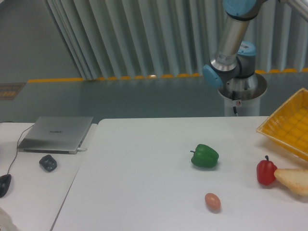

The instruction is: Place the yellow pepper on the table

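Note:
The yellow pepper is out of view. The white table [139,163] fills the lower middle and right of the camera view. Only the arm's lower links and base [234,53] show, behind the table's far edge at the upper right; the arm runs out of the top of the frame, and the gripper is not in view.
On the table lie a green pepper [205,156], a red pepper [265,171], a piece of bread [292,180] at the right edge and a brown egg [212,201]. A yellow basket [288,126] sits at the far right. A smaller desk on the left holds a grey laptop [57,133].

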